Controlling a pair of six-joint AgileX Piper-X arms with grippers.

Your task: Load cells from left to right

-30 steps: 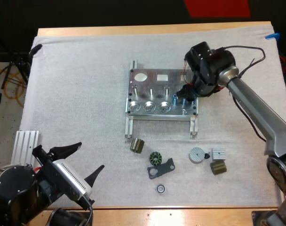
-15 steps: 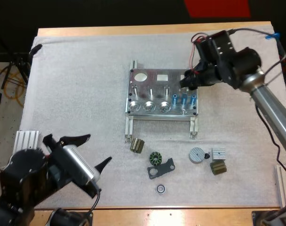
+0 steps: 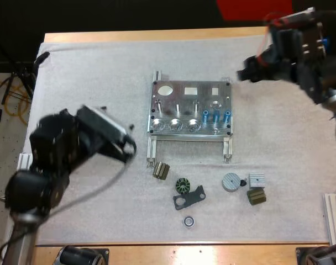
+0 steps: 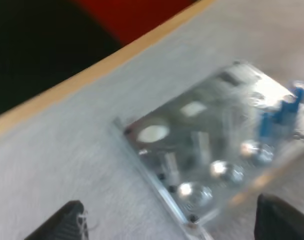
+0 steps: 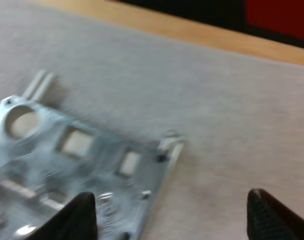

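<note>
The left gripper [image 4: 167, 207], fingers spread and empty, frames the silver metal fixture [image 4: 192, 145] just ahead of them, where three bright blue cylindrical cells [image 3: 216, 115] stand upright (seated, I judge, so needing no grip), and the right gripper [image 5: 170, 197], likewise spread, overlooks its far corner.

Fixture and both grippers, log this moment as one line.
fixture: three blue cylinders standing at near right | left gripper: open, empty | right gripper: open, empty

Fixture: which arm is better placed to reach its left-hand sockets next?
Left, probably. The left gripper is open just left of the fixture, close to those sockets; the right gripper sits beyond its far right corner.
</note>
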